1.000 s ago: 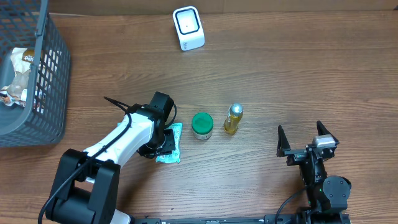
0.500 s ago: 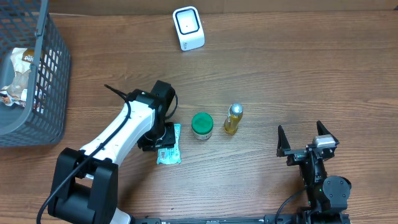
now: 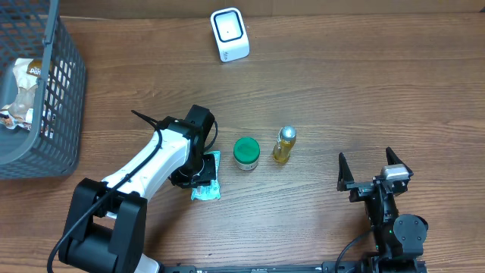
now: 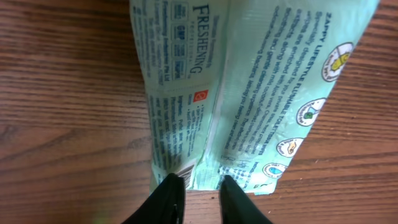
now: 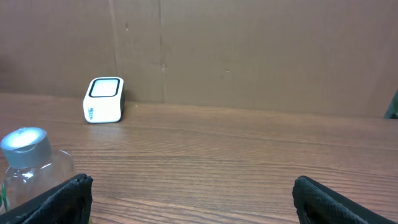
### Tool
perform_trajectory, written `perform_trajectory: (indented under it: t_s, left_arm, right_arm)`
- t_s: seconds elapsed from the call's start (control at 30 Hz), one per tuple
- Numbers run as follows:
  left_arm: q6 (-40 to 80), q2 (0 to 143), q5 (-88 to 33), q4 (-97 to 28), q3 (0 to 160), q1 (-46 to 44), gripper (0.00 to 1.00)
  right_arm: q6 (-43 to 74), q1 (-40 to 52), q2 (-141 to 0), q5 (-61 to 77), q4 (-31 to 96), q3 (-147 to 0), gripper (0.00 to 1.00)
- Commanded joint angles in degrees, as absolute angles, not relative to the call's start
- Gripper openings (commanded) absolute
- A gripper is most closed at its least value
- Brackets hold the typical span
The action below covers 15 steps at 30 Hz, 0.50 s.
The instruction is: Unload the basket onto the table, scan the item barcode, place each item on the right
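A mint-green wipes packet (image 3: 208, 184) lies flat on the wooden table, printed side up (image 4: 249, 93). My left gripper (image 4: 200, 180) points down at its near end. The fingers stand a narrow gap apart and straddle the packet's centre seam, with bare wood showing between them lower down. A strip of barcode (image 4: 187, 169) peeks out beside the left fingertip. In the overhead view the left wrist (image 3: 198, 129) hides the jaws. The white scanner (image 3: 229, 34) stands at the table's far edge. My right gripper (image 3: 369, 168) rests wide open and empty at the front right.
A green-lidded jar (image 3: 245, 153) and a small yellow bottle (image 3: 283, 145) stand just right of the packet. A grey wire basket (image 3: 45, 114) with wrapped goods sits at the far left. In the right wrist view the bottle (image 5: 28, 165) and the scanner (image 5: 104, 99) are ahead.
The left wrist drew back from the packet a little, then came down over its end again, with the jaws wider midway and narrower now. The packet has barely shifted. The right arm is still.
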<state>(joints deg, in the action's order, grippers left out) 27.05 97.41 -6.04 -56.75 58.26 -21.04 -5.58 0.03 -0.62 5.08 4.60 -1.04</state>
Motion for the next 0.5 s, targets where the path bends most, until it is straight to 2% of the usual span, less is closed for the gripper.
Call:
perform_trajectory:
  t_s: [0.0,0.47]
  left_arm:
    - [27.2,97.4,-7.6,-56.5,57.4,-21.5,0.22]
    - [27.9,97.4,-7.3,-52.9,53.5,-21.5,0.24]
  right_arm:
    - [-5.7,-0.1,-0.2,4.6,4.4,-0.4,1.0]
    - [-5.7,-0.1,-0.2,4.6,4.4,-0.4,1.0]
